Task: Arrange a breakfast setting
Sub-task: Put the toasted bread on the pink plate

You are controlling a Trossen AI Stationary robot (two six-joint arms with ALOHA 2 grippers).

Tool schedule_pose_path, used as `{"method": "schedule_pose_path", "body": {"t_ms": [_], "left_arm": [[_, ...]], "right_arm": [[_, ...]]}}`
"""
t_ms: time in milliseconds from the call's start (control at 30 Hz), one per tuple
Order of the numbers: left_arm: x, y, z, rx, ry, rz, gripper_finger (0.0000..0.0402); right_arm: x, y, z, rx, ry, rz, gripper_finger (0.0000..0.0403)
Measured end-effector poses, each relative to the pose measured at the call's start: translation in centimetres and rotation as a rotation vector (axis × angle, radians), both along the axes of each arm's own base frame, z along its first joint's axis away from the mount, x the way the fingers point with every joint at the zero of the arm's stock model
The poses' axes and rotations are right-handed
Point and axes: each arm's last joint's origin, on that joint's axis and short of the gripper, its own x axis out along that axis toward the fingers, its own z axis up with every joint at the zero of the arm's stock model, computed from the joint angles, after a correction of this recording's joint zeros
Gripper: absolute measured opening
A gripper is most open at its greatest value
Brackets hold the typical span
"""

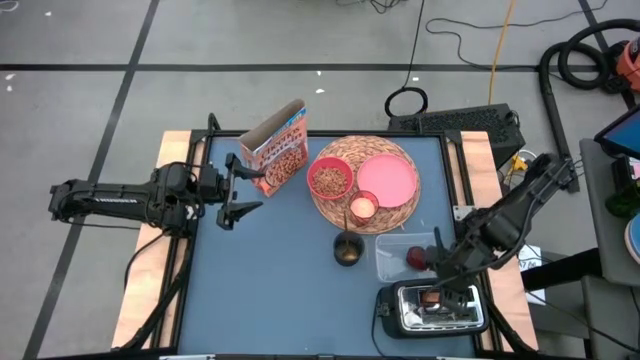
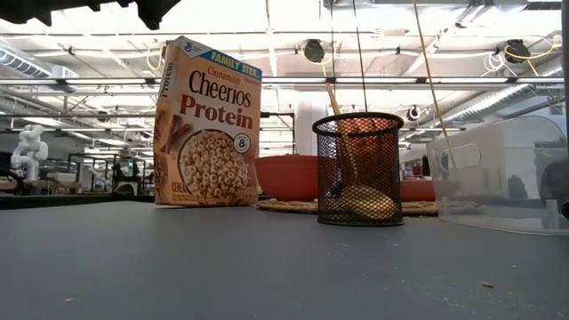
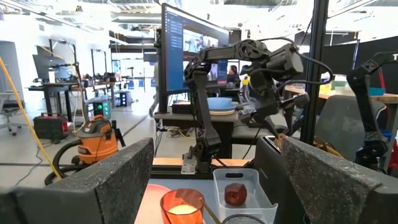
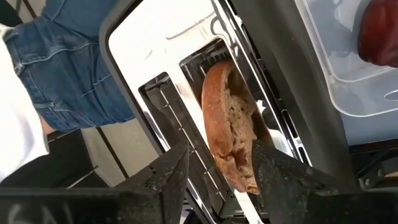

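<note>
Over the silver toaster (image 1: 436,306) at the near right corner of the table, my right gripper (image 4: 214,171) hung with its fingers parted narrowly around the browned round bread (image 4: 231,134), not yet closed; the bread stood on edge in the slot, its long axis running with the slot, directly between my pads; my left gripper (image 1: 236,188) waited wide open by the cereal box (image 1: 277,150), far off.

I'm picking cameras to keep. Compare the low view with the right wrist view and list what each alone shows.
Only the low view shows the cereal box, the mesh cup and the bowl on the mat. Only the right wrist view shows the bread in the toaster slot, with the right gripper open around it. Both show the clear tub.
</note>
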Motion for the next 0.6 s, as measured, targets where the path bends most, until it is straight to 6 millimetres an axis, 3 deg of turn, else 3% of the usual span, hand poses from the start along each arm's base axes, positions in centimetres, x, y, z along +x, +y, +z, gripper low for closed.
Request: {"method": "schedule_pose_path", "body": {"t_ms": [600], "left_arm": [[0.00,0.00,0.00,0.000,0.000,0.000,0.0358]], "right_arm": [[0.92,0.82,-0.83,-0.018,0.017,0.007,0.0164]]}}
